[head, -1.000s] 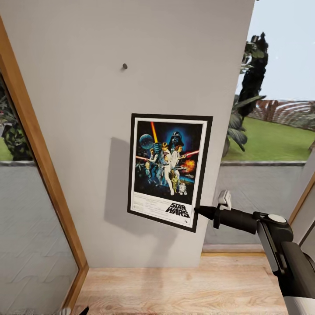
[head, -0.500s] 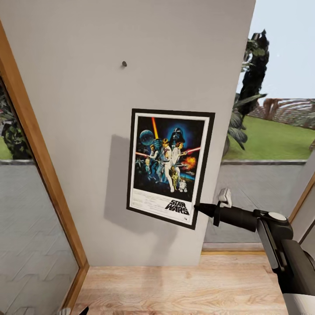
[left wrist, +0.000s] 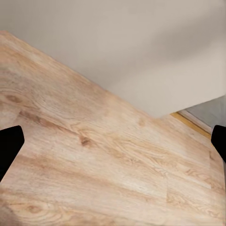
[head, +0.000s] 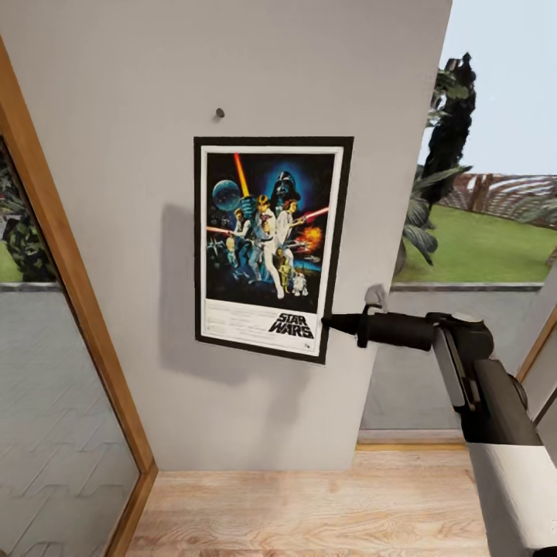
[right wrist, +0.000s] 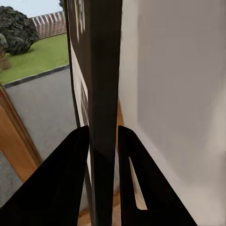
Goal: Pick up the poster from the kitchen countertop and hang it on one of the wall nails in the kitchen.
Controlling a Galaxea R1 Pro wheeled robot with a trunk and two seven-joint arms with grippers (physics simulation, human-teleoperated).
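Against the light grey wall panel (head: pixel 139 325), the poster (head: pixel 267 244) is held upright with its printed face toward the robot, its top edge just below the wall nail (head: pixel 220 113), which sits slightly left of the poster's middle. The right pincer (head: pixel 331 322) is clamped on the poster at its lower right corner; the right wrist view shows the dark frame edge (right wrist: pixel 104 117) running straight up between the two black fingers (right wrist: pixel 61 183), which press it from both sides. Judging by how it stands flat with no sag from a single corner grip, the print seems stiff and light, but a thin frame pinched at one corner will likely pivot or slip if swung quickly, so slow moves suit it, and a hold nearer the middle of an edge would probably steady it better. To hang, the top edge would need to rise to the nail and shift a little left. The left pincer (left wrist: pixel 113 146) points down at the pale wood floor (left wrist: pixel 94 160), its dark fingertips wide apart with nothing between them. Wood-framed windows (head: pixel 70 263) flank the panel, with grass and plants beyond on the right.
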